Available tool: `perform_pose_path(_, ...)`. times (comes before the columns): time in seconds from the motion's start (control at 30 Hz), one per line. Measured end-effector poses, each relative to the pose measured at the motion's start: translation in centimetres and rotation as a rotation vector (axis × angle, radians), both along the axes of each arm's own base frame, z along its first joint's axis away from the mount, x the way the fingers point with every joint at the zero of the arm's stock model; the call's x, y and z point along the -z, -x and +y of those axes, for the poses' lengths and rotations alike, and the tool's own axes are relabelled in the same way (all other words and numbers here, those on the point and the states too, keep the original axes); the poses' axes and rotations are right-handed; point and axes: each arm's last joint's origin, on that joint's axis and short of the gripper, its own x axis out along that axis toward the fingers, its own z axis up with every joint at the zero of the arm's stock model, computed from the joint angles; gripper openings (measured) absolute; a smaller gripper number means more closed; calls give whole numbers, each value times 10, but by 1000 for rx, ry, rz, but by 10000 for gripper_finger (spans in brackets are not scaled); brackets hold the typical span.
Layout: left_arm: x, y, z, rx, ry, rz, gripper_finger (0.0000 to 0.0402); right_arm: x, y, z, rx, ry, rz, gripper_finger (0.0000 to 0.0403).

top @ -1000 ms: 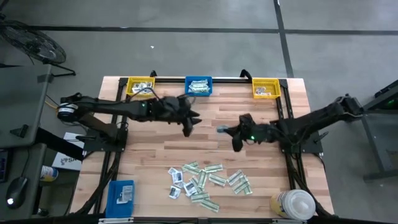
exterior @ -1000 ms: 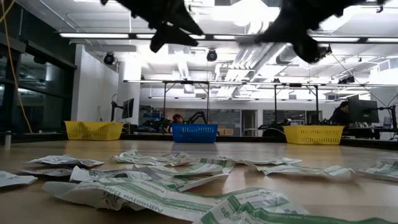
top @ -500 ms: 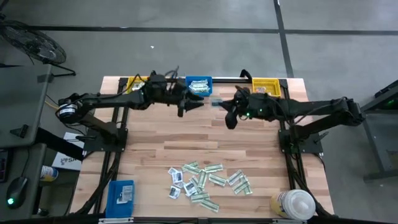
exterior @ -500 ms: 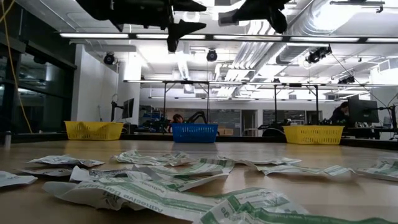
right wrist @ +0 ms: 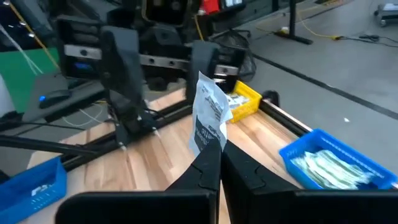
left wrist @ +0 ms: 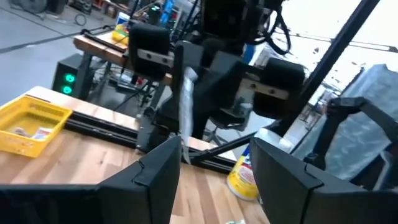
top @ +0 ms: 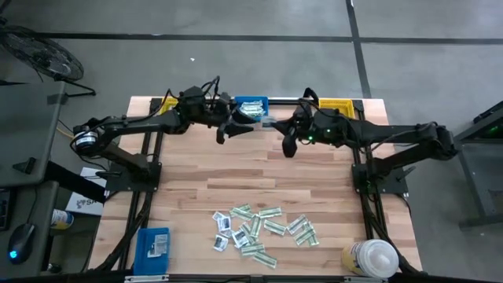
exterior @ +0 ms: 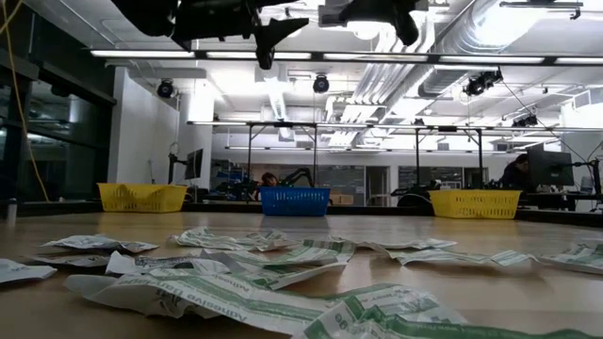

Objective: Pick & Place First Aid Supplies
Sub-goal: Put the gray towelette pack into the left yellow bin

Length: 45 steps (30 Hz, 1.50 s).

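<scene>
High view looks straight down on the whole surface (top: pixel 189 173); low view sits at surface level behind the near packets (exterior: pixel 236 282), facing the far blue bin (exterior: pixel 295 201), also seen overhead; each wrist view faces the other arm closely.

Matt planked wooden table (top: pixel 259 177), crinkled paper packets (top: pixel 263 228), meshed plastic bins (top: pixel 251 108)

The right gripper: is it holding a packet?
Yes, the right gripper is shut on a white packet that stands up between its fingers.
</scene>
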Motion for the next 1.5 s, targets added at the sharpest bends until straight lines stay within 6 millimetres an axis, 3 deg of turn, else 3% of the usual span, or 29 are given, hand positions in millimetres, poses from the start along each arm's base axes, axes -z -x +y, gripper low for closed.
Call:
perform_pose_path(0.37, 1, 0, 1, -44, -23, 6, 191, 19, -29, -2, -18, -11, -13, 0)
perform_pose_path(0.6, 4, -1, 2, -70, -12, 36, 188, 18, -31, -6, -14, -7, -36, 0)
perform_pose_path(0.73, 4, -1, 3, -97, -11, 36, 151, 19, -31, -7, -21, -10, -32, 0)
perform_pose_path(1.0, 6, -1, 3, -98, -5, 57, 11, 19, -31, -8, -24, -11, -33, 0)
perform_pose_path(1.27, 6, -1, 3, -106, -12, 56, 4, 18, -31, -8, -21, -8, -42, 10)
perform_pose_path(1.5, 7, -1, 3, -109, -25, 65, 2, 17, -31, -8, -27, -44, -57, 93)
